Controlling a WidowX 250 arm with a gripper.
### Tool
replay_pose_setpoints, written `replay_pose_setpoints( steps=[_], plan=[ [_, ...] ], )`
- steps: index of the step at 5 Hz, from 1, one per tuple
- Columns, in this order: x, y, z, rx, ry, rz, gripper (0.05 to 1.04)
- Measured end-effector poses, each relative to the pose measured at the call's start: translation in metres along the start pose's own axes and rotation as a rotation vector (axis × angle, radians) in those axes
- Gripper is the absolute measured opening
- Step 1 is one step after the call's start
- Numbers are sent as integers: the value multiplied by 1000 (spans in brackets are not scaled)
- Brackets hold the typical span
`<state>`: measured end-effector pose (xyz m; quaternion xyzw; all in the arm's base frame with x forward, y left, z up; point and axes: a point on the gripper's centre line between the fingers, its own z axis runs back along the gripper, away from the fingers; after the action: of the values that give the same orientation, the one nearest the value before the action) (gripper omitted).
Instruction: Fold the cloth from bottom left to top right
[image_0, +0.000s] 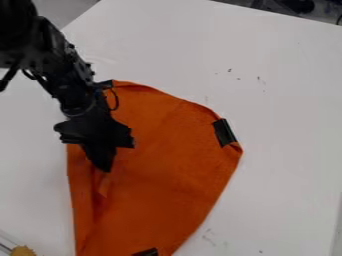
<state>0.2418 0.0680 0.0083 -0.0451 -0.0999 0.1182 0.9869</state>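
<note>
Yellow and rough-edged, a small piece (23, 251) sits at your lower left on the white worktop (287, 130), beside a thin rod (5, 248). Next to the right, your black gripper (103, 162) points down over the left part of the orange cloth (160, 170); you cannot tell whether it is apart, together or clamped on the fabric. Your cloth lies well apart from the worktop's right edge, with a lengthwise crease near its left side. One black clip (145, 252) sits at its bottom, another black clip (224, 132) at its right edge. Farther right, small dark marks (260, 79) dot the surface.
</note>
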Motion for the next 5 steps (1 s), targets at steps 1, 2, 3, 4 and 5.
replay_pose_setpoints(
  steps=[1,2,3,4,5],
  plan=[
    [16,-8,-6,-14,8,-43,100],
    [23,-19,-7,-5,34,-105,274],
    [24,-36,0,16,82,-147,550],
    [26,-54,11,24,85,-167,850],
    [28,-77,16,21,77,-191,1010]
  ],
)
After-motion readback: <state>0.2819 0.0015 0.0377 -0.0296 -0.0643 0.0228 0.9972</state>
